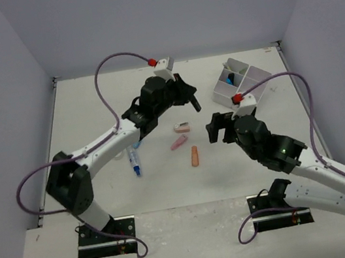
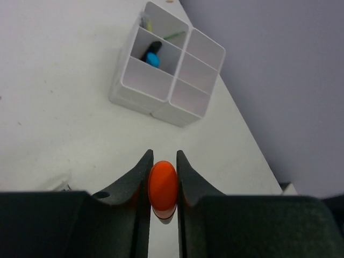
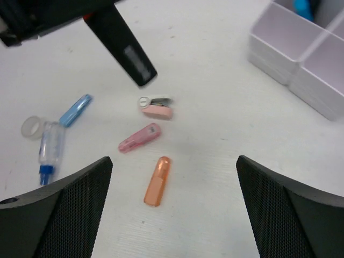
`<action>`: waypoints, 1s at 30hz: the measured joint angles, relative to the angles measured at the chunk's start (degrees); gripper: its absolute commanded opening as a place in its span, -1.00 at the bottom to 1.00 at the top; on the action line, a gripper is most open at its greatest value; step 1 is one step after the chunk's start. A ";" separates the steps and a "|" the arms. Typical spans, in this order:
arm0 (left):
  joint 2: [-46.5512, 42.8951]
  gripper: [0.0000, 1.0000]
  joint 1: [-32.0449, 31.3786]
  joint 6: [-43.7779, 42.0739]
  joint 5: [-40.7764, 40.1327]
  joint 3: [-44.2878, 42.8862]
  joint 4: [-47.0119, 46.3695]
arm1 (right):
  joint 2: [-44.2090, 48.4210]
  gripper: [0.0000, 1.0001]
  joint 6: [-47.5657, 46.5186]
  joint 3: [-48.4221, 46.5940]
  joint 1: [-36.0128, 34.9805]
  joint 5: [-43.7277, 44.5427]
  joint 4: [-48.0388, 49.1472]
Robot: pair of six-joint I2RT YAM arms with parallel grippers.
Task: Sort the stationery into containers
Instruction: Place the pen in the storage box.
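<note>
Left hand (image 2: 163,158) is clamped on the orange-capped highlighter (image 2: 162,185), left of the tray (image 2: 144,88). Right hand (image 3: 172,161) is spread wide, nothing held.

I see matt black plastic on the left claw (image 2: 163,157) and its fingers (image 2: 134,183), and the highlighter (image 2: 162,185) between them has a smooth, glossy orange cap. The right claw (image 3: 173,159) has finely meshed, rough-looking black pads (image 3: 59,215). The tray (image 2: 145,88) is smooth white plastic on a matt white counter (image 2: 54,118), and the orange piece (image 3: 157,181) and pink piece (image 3: 140,137) look like translucent plastic.
</note>
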State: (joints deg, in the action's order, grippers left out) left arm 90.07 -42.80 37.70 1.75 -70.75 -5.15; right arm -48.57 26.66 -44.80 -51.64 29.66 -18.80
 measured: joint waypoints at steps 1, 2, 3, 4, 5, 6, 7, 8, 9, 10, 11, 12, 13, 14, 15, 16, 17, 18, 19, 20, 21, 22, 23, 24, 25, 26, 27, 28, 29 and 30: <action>3.93 -1.00 0.01 -0.84 -1.64 -3.39 -1.44 | 2.22 0.98 2.61 0.00 1.23 1.85 -3.00; 8.12 -1.00 0.05 -1.63 -3.14 -7.24 -2.16 | 4.67 0.98 4.75 0.00 2.27 3.33 -5.60; 13.02 -1.00 0.10 -2.42 -4.36 -12.45 -2.31 | 7.39 0.98 6.09 0.02 3.10 4.00 -7.65; 18.53 -1.00 0.13 -3.18 -5.32 -18.53 -3.34 | 10.15 0.97 6.95 0.04 3.90 4.21 -9.36; 24.08 -1.00 0.13 -3.82 -6.12 -24.36 -4.86 | 12.95 0.97 7.52 0.04 4.64 4.42 -10.68; 28.37 -1.00 0.13 -4.32 -6.73 -28.54 -5.57 | 15.65 0.97 7.78 -0.06 5.41 4.79 -11.63; 32.55 -1.00 0.13 -4.85 -7.34 -32.80 -5.89 | 18.16 0.97 7.98 -0.20 6.14 5.14 -12.52; 36.47 -1.00 0.13 -5.43 -7.85 -37.23 -5.40 | 20.02 0.98 8.02 -0.45 6.72 5.40 -13.30; 40.36 -1.00 0.13 -5.85 -8.18 -41.59 -5.69 | 21.46 0.98 8.04 -0.67 7.05 5.52 -14.10; 43.99 -1.00 0.13 -6.16 -8.50 -45.48 -5.98 | 22.48 0.98 8.06 -0.89 7.16 5.50 -14.82; 46.54 -1.00 0.13 -6.49 -8.77 -48.17 -6.03 | 23.04 0.98 8.06 -1.13 7.23 5.44 -15.57; 48.80 -1.00 0.13 -6.84 -9.01 -50.52 -6.31 | 23.21 0.98 8.08 -1.37 7.33 5.41 -16.25; 50.41 -1.00 0.13 -7.11 -9.11 -51.91 -6.49 | 23.20 0.98 8.06 -1.50 7.37 5.39 -16.78; 51.56 -1.00 0.13 -7.32 -9.16 -52.75 -7.17 | 23.06 0.98 8.06 -1.53 7.40 5.29 -17.43; 52.29 -1.00 0.13 -7.43 -9.17 -53.19 -7.93 | 22.88 0.98 8.04 -1.53 7.42 5.17 -17.97; 52.86 -1.00 0.13 -7.51 -9.17 -53.48 -8.64 | 22.69 0.98 8.02 -1.53 7.42 5.05 -18.44; 53.34 -1.00 0.13 -7.64 -9.19 -53.83 -9.32 | 22.49 0.98 7.98 -1.53 7.42 4.85 -18.93; 53.85 -1.00 0.13 -7.88 -9.23 -54.44 -10.26 | 22.35 0.98 7.93 -1.53 7.42 4.46 -19.36; 54.47 -1.00 0.13 -8.16 -9.27 -55.27 -11.53 | 22.31 0.98 7.88 -1.53 7.42 3.99 -19.70; 54.97 -1.00 0.13 -8.39 -9.31 -55.97 -12.67 | 22.33 0.98 7.86 -1.53 7.42 3.64 -20.02; 55.52 -1.00 0.13 -8.59 -9.38 -56.72 -13.78 | 22.38 0.98 7.85 -1.56 7.42 3.25 -20.31; 56.09 -1.00 0.13 -8.78 -9.44 -57.48 -14.87 | 22.45 0.98 7.84 -1.59 7.42 2.84 -20.59; 56.63 -1.00 0.13 -8.83 -9.48 -58.08 -15.73 | 22.59 0.98 7.83 -1.68 7.42 2.50 -20.83; 57.16 -1.00 0.13 -8.84 -9.50 -58.58 -16.53 | 22.76 0.98 7.82 -1.80 7.42 2.21 -21.03; 57.66 -1.00 0.13 -8.82 -9.50 -58.85 -17.31 | 22.93 0.98 7.82 -1.93 7.42 2.11 -21.10; 58.23 -1.00 0.10 -8.80 -9.54 -59.20 -18.01 | 23.17 0.98 7.77 -2.06 7.42 2.08 -21.10; 58.90 -1.00 0.08 -8.80 -9.54 -59.62 -18.40 | 23.45 0.98 7.71 -2.21 7.42 2.06 -21.10; 59.73 -1.00 0.08 -8.77 -9.52 -60.14 -18.79 | 23.65 0.98 7.64 -2.36 7.42 1.93 -21.15; 60.78 -1.00 0.04 -8.75 -9.50 -61.00 -19.32 | 23.86 0.98 7.62 -2.60 7.42 1.84 -21.23; 61.89 -1.00 0.02 -8.73 -9.48 -61.75 -19.75 | 23.97 0.98 7.60 -2.86 7.42 1.76 -21.34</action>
State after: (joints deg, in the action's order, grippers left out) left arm 151.96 -42.78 28.97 -7.73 -132.51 -24.90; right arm -24.60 34.26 -47.66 -44.23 31.42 -40.14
